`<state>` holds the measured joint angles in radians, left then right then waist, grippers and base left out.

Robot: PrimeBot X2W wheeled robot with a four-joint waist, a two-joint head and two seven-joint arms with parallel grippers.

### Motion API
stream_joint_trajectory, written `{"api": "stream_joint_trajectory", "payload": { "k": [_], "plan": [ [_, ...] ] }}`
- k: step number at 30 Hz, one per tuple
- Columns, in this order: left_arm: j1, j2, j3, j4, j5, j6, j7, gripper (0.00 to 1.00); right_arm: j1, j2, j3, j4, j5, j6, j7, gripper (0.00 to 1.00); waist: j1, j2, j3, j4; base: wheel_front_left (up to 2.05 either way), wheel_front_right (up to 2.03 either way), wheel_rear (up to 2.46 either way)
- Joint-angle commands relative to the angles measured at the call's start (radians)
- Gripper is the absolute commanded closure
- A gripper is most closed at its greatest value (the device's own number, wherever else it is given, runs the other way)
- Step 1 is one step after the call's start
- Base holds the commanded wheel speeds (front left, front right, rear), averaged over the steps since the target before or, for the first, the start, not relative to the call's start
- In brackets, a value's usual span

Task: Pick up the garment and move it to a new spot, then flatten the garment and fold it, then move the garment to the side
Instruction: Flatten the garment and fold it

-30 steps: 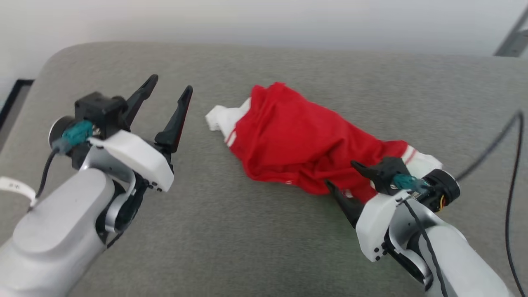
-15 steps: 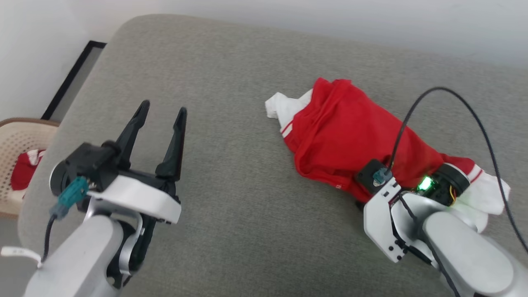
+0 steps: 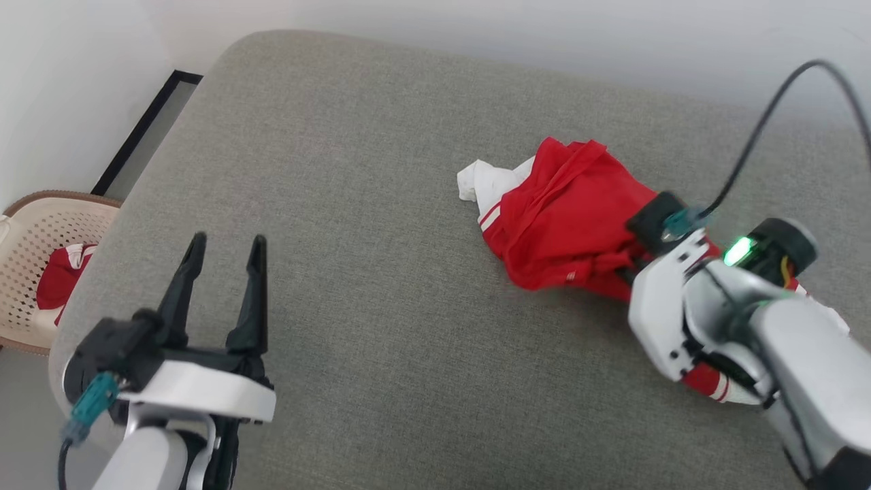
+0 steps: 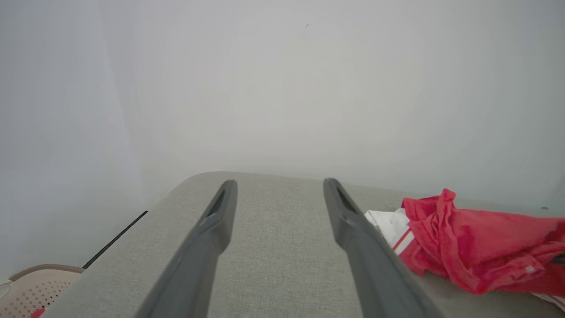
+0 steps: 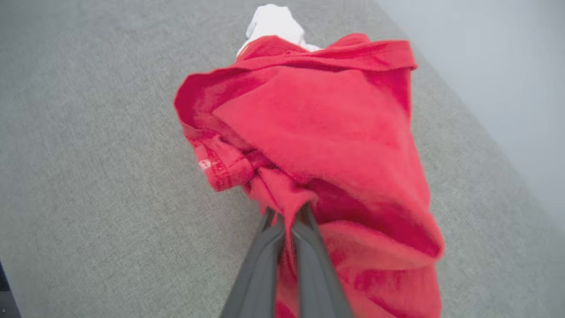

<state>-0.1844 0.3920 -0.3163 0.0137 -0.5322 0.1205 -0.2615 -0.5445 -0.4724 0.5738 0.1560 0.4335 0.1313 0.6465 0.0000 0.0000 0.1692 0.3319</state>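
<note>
garment bunched at two o'clock on the grey cushion; my right gripper, wide a second ago, now pinches its red hem. left gripper still spread, empty, at eight o'clock.

red-and-white garment, grey couch

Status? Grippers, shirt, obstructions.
Right gripper shut on garment fold. Left gripper open, apart from it. Garment bunched on grey cushion. Basket off to left, not obstructing.
</note>
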Motion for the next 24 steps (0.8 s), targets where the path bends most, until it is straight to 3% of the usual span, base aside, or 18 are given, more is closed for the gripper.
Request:
{"api": "stream_joint_trajectory", "payload": {
  "k": [1,5,10,22,23,24],
  "plan": [
    [0.031,-0.018,0.025,0.003,0.022,-0.015,-0.005,0.0,-0.015,-0.005,-0.023,-0.016,0.014,-0.001,0.004,1.0,0.0,0.0,-0.006,0.0,0.0,0.0,0.0],
    [0.086,-0.076,0.093,0.01,0.067,-0.07,-0.005,0.0,-0.035,-0.016,-0.118,-0.015,0.004,-0.001,0.002,1.0,0.0,0.0,-0.016,0.006,0.0,0.0,0.0],
    [0.13,-0.137,0.151,0.019,0.124,-0.136,-0.005,0.0,-0.08,-0.019,-0.24,0.07,-0.02,-0.001,-0.038,1.0,0.0,0.0,-0.02,0.03,0.0,0.0,0.0],
    [0.175,-0.259,0.246,0.013,0.22,-0.232,-0.005,0.0,-0.215,-0.012,-0.391,0.495,-0.104,-0.001,-0.162,1.0,0.0,0.0,0.006,0.09,0.0,0.0,0.0],
    [0.179,-0.265,0.251,0.012,0.226,-0.235,-0.005,0.0,-0.227,-0.004,-0.396,0.532,-0.111,-0.001,-0.173,0.82,0.0,0.0,0.008,0.092,0.0,0.0,0.0],
    [0.182,-0.271,0.254,0.011,0.231,-0.238,-0.005,0.0,-0.241,0.005,-0.406,0.568,-0.115,-0.001,-0.187,0.56,0.0,0.0,0.01,0.094,0.0,0.0,0.0]
  ]
}}
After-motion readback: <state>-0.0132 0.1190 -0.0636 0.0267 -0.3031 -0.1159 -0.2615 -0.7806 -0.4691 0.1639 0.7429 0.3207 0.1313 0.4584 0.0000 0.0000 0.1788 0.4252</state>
